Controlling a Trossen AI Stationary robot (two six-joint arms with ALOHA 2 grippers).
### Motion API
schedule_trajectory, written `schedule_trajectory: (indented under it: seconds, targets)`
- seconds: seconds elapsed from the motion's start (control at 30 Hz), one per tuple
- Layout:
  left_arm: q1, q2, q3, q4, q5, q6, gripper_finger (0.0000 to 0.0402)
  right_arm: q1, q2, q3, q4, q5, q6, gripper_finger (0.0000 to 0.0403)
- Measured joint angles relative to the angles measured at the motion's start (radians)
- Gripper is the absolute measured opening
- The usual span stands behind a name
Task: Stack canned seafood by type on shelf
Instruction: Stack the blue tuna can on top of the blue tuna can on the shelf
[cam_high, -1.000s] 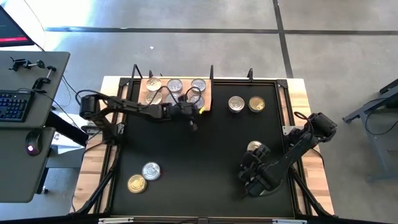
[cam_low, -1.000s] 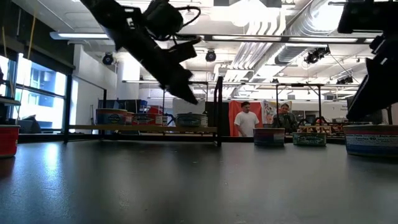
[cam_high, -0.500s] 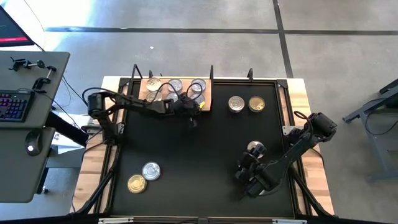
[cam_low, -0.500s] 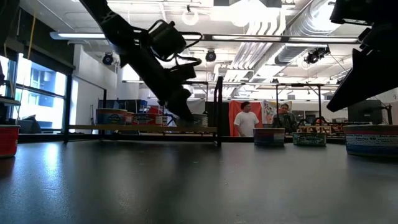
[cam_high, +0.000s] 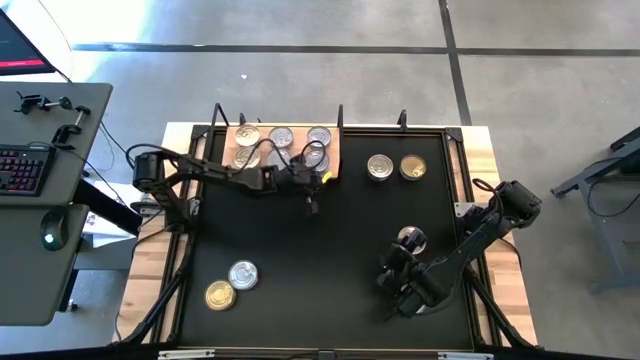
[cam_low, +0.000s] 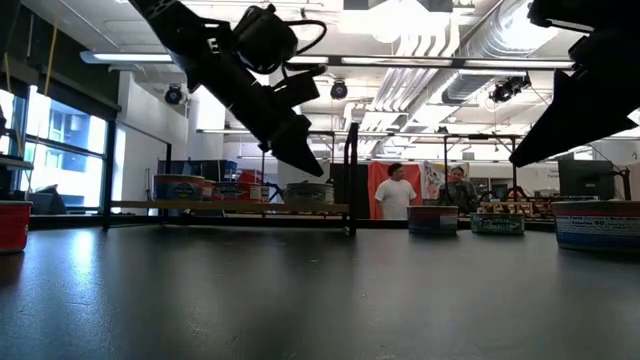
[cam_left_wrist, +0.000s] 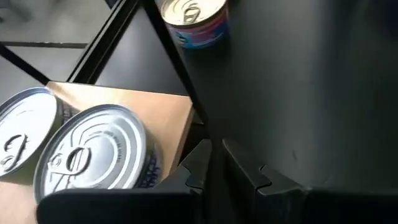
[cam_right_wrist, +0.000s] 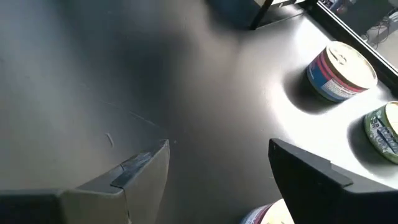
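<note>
The black table (cam_high: 330, 240) lies in the middle of the high view, framed by light wooden edges. Two dark arms work over it. The left arm reaches from the left side to the front edge of the shelf; the right arm bends in from the right side toward the near right part of the table.

The shelf (cam_high: 334, 165) is a light-brown wooden board at the far side of the table, left of centre, its long axis running left to right along that far edge. About six cans of seafood show on it from above, close together in two rows, all upright with lids facing up; the left arm hides part of the group, so the count is not certain.

Off the shelf, five more cans stand upright on the table. Two sit side by side right of the shelf: a silver-lidded can (cam_high: 379, 167) and a gold-lidded can (cam_high: 412, 167). Two sit near the left front corner: a silver can (cam_high: 243, 274) and a gold can (cam_high: 220, 295), almost touching. One can (cam_high: 410, 240) stands just beside the right arm.

The left gripper (cam_high: 311, 205) hangs just off the shelf's front right corner, fingers clenched together and holding nothing. The right gripper (cam_right_wrist: 217, 168) hovers over bare table with its fingers spread wide and nothing between them.
</note>
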Motion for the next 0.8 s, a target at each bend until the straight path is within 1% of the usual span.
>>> schedule_trajectory:
  seconds: [0.13,0.2,0.43,0.57,0.67,0.73,0.8]
  targets:
    - [-0.006,0.000,0.000,0.020,0.001,0.000,0.0030,-0.004,0.000,0.000,0.001,0.087,-0.034,0.0266]
    - [-0.008,0.000,0.000,0.016,0.001,0.000,0.0030,-0.015,0.000,0.000,0.003,0.112,-0.057,0.0266]
    - [-0.007,0.000,0.000,0.019,0.003,0.000,0.0030,-0.059,0.000,0.000,0.031,0.112,-0.065,0.0266]
    - [-0.007,0.000,0.000,0.018,0.002,0.000,0.0030,-0.078,0.000,0.000,0.061,0.112,-0.111,0.0266]
    - [-0.007,0.000,0.000,0.017,0.002,0.000,0.0030,-0.086,0.000,0.000,0.067,0.112,-0.112,0.0266]
    - [-0.007,0.000,0.000,0.018,0.002,0.000,0.0030,-0.090,0.000,0.011,0.027,0.093,-0.077,0.0266]
    - [-0.007,0.000,0.000,0.017,0.002,0.000,0.0030,-0.090,-0.003,0.046,-0.077,0.039,-0.004,0.0266]
